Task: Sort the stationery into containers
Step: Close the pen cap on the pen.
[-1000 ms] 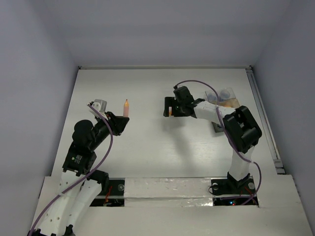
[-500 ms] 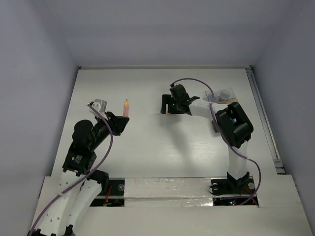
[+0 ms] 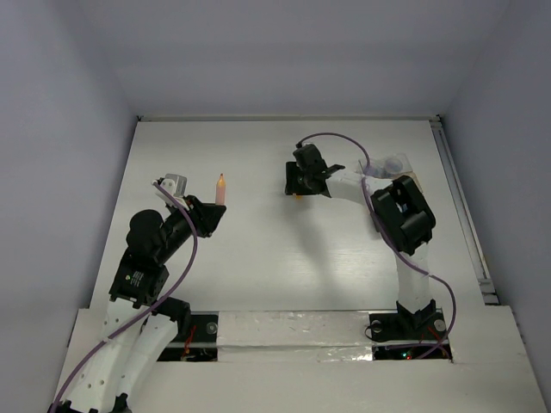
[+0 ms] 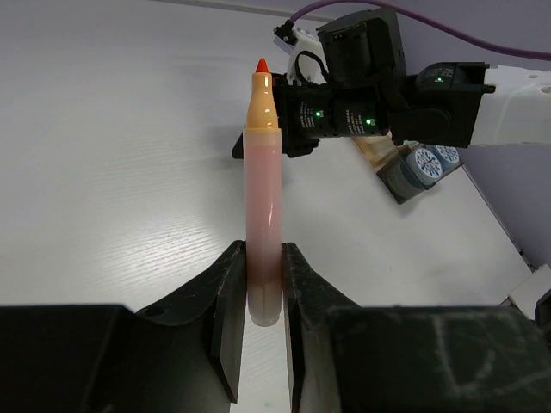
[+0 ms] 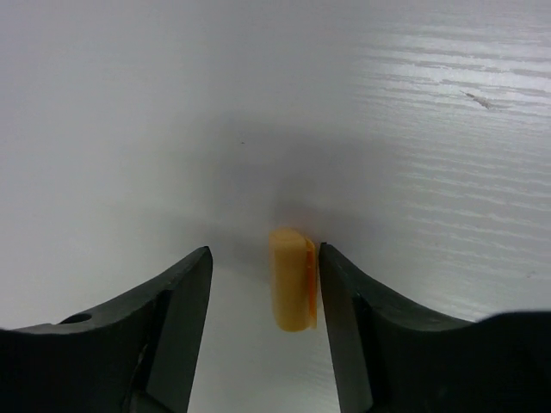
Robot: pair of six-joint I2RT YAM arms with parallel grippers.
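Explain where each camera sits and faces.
Top external: above, behind, facing down on the white table; left arm and right arm show.
Left wrist: faces along the left claw, shut on a pinkish-orange marker pen, toward the right arm.
Right wrist: faces down past the open right claw at a small orange block.
Top and left share the pen.

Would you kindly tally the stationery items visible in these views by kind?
Orange-red pen: 1, gripped in the left hand
Small orange piece: 1, between the fingers of the right hand
Blue-and-white tape rolls: 2
Total: 4
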